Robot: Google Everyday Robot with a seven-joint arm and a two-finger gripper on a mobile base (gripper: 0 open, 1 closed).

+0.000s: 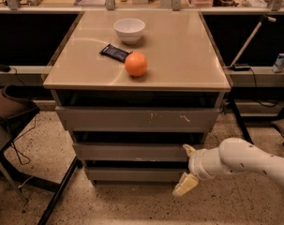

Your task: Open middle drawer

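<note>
White arm is low at 4 o'clock from where I'm standing. Its hand (186, 168) is at the right end of the middle drawer (132, 151), fingers spread wide, the top one right by the front's corner. On the desk (188, 55) there's a white bowl (129, 29), an orange (136, 63) at its 6 o'clock, and a dark packet (114, 52) at the orange's 10.

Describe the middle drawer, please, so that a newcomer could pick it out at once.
Under the tan tabletop stands a stack of three grey drawer fronts. The middle drawer is the medium-wide one, below the widest, white-scratched front and above the narrowest; the gripper hangs open by its right end.
</note>
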